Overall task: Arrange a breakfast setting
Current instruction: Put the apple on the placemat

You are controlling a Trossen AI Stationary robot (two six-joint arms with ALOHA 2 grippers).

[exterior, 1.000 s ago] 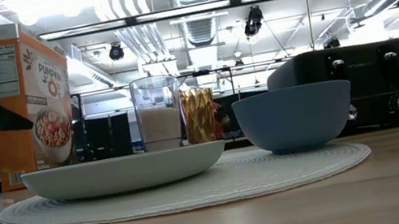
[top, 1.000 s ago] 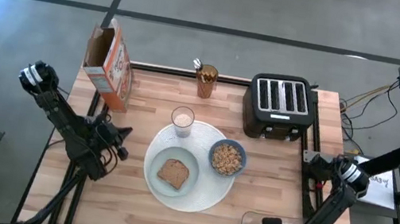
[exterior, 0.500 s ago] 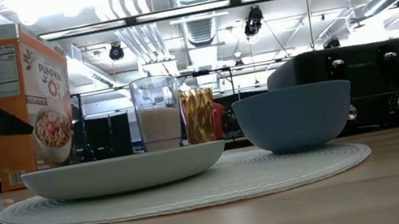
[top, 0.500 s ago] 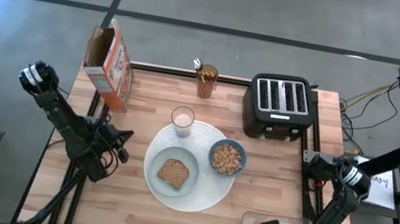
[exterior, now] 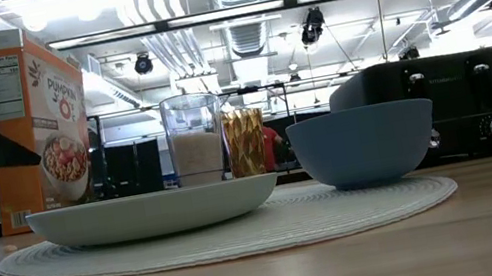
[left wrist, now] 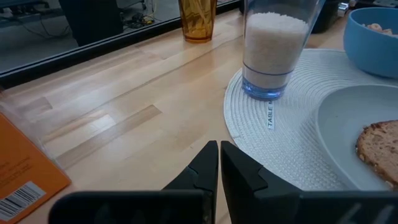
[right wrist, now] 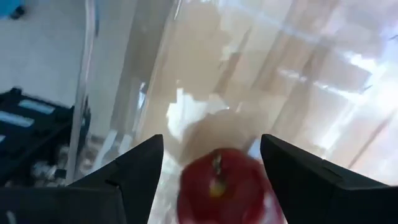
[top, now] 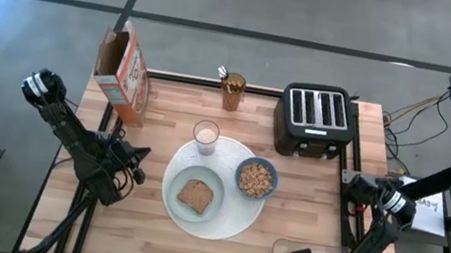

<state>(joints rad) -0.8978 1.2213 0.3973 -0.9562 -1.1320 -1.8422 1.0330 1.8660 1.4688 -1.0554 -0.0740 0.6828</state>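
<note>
The right hand is seen at approx. 5 o'clock on the counter in the high view, near the front edge, over a clear container. Its fingers are spread apart, w/ the small red fruit seen between them in the right wrist view, just ahead of the tips; whether the fruit is touched by either finger cannot be told.

The left hand is parked at approx. 9 o'clock, at the counter's left edge, fingers pressed together, nothing held. From it, the woven round mat is seen just ahead, w/ the milk glass standing upright on the mat's rim.

At the counter's centre the mat carries the rest of the setting: the pale plate w/ the brown toast lying flat on it at approx. 7 o'clock of the mat; the small blue bowl, filled w/ cereal, at approx. 2 o'clock; the milk glass at approx. 11 o'clock. The fruit is thus well apart from the setting, towards 5 o'clock.

Behind: cereal box at 10 o'clock, amber tumbler at 12, black toaster at 1–2 o'clock.
</note>
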